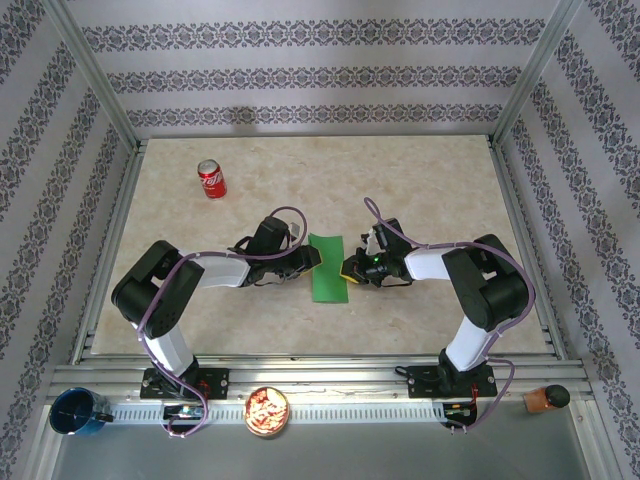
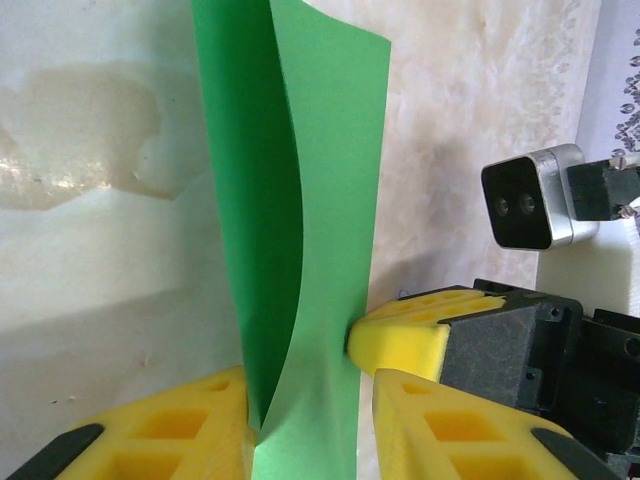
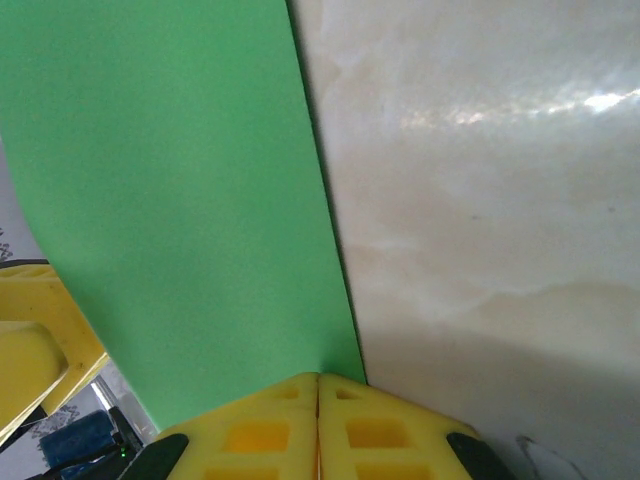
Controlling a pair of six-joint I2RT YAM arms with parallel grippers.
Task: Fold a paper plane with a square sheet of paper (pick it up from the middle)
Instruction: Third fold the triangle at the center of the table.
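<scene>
- Nearest, well short of the green sheet of paper (image 1: 327, 272), a bowl of snacks (image 1: 267, 411) and a blue cup (image 1: 78, 412) sit on the front rail beside the arm bases, clear of the work.
- The sheet lies mid-table as a narrow rectangle, its long side running away from the arms. The left wrist view shows one layer curling up off the other, so the fold looks not yet pressed flat.
- The left gripper (image 1: 310, 258) meets the sheet's left edge. Its jaws stand narrowly apart and straddle the raised layer without pinching it, probably to steer that flap over.
- The right gripper (image 1: 352, 270) sits at the sheet's right edge with its jaws closed tight together and the tips on the paper's border. It is likely pinning the sheet against sliding. I cannot tell whether any paper is nipped between the tips.
- The tightest spot is across the sheet, where the two grippers come close to each other.
- Beyond the sheet the table (image 1: 430, 190) lies bare. The red soda can (image 1: 211, 179) stands well off to the far left, no hindrance to either arm.
</scene>
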